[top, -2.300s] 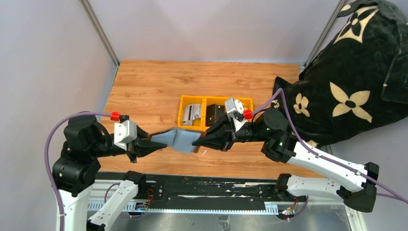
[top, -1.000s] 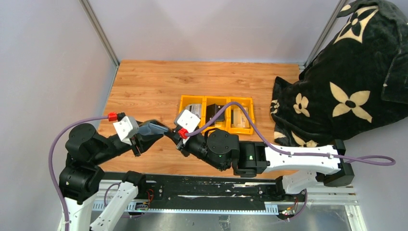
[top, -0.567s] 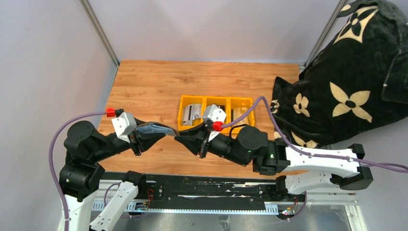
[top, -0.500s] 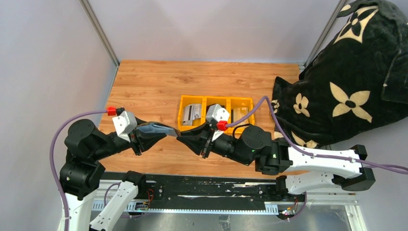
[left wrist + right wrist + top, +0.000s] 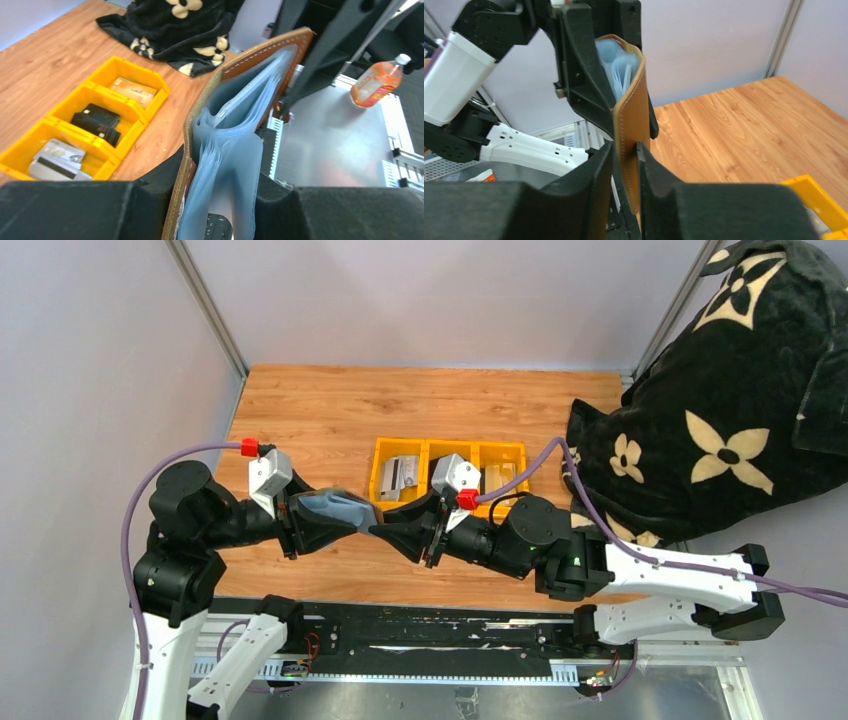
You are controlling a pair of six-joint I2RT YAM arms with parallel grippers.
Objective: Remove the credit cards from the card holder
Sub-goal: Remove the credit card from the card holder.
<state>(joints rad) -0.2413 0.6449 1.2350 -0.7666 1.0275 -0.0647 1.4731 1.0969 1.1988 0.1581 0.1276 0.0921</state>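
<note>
We list, from the overhead view:

- One wooden table [image 5: 320, 410], with a plank-grain top, fills the middle.
- One yellow bin [image 5: 378, 468], three compartments in a row, lies on the table just right of its centre.
- One black blanket [image 5: 740, 390] with cream flower motifs is heaped at 2 o'clock from the bin. Its lower fold reaches over the table's right edge.
- One metal post [image 5: 205, 308] stands at 10 o'clock and a second metal post [image 5: 672, 300] at 1 o'clock, both against grey walls [image 5: 440, 300].

From the left wrist view:

- One orange bottle [image 5: 376, 83], white-capped, sits at 3 o'clock against a grey metal surface [image 5: 340, 145].
</note>
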